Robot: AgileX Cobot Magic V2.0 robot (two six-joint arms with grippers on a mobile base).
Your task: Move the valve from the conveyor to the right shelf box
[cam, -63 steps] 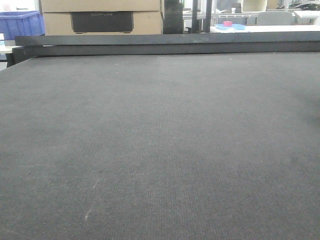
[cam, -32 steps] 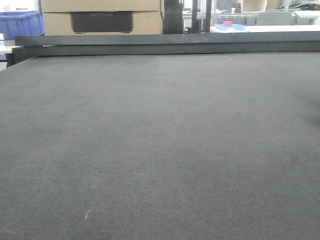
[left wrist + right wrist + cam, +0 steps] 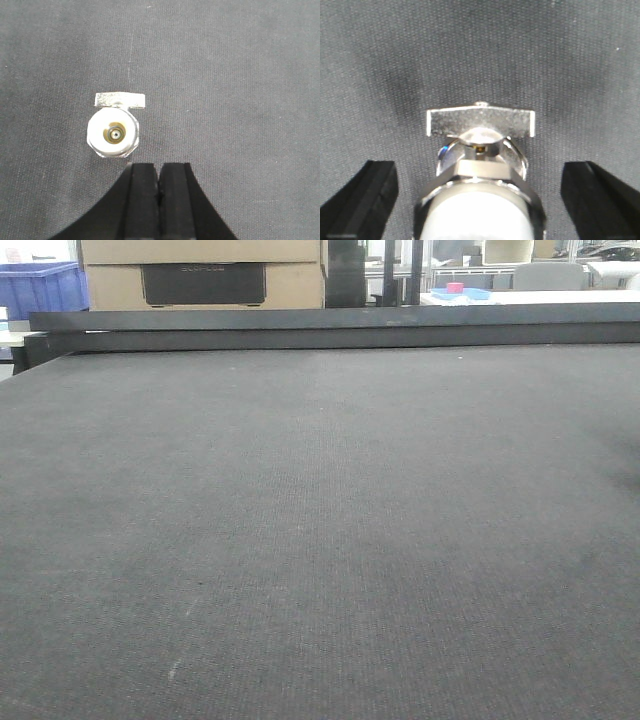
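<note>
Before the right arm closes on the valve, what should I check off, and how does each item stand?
1. Right gripper open: ok.
2. Valve between its fingers, roughly centred: ok.
3. Valve lying on the conveyor: ok.
4. Left gripper shut, holding nothing: ok.
5. Shelf box within reach: cannot tell, it shows only past the conveyor's far edge.

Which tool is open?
The right tool: its fingers stand wide apart either side of the valve, while those of the left tool are pressed together.
</note>
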